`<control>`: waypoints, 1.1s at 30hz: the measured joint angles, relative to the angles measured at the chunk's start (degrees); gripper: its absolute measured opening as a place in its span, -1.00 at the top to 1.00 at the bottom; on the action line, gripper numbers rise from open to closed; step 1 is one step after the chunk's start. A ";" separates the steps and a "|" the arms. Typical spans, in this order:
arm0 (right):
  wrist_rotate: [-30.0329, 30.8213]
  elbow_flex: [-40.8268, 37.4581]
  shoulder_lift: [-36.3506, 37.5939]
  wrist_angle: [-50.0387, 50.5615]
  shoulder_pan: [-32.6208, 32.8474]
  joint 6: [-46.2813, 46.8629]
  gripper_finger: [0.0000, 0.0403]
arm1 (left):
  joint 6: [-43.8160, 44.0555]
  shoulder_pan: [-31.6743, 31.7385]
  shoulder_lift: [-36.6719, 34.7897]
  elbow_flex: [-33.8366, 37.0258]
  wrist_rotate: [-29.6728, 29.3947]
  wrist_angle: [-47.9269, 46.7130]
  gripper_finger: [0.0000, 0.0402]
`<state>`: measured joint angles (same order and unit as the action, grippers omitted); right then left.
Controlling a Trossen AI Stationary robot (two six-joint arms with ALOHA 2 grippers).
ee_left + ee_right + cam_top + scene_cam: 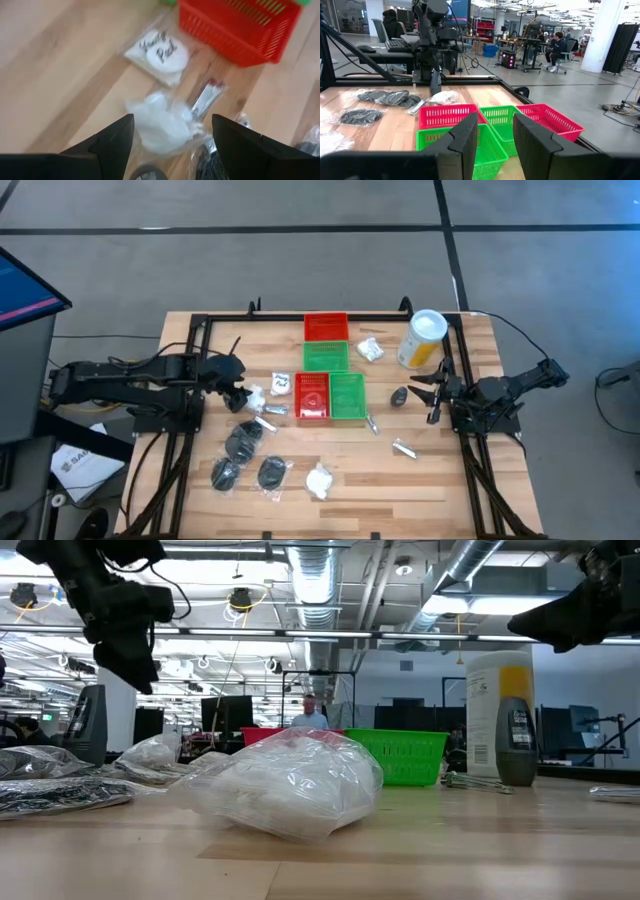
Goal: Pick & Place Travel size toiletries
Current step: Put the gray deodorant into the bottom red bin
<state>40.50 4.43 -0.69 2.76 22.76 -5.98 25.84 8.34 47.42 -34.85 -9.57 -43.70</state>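
Small clear packets lie on the wooden table: a white puffy packet, a round white pad packet, thin sticks, dark discs and another white puffy packet near the front. My left gripper is open above the first white puffy packet, clear of the table in the low view. My right gripper is open and empty at the right, near a dark roll-on deodorant bottle.
Two red and two green trays stand mid-table. A yellow canister with a white lid stands at the far right, with a white packet beside it. More stick packets lie at the front right. A black frame borders the table.
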 joint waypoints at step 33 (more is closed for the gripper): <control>0.01 0.00 0.00 0.15 -0.01 0.00 0.43 | 9.16 -3.48 2.70 0.11 -0.28 -6.80 -0.36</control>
<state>40.51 4.43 -0.69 2.92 22.74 -5.98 35.00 4.86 50.13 -34.74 -9.85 -50.50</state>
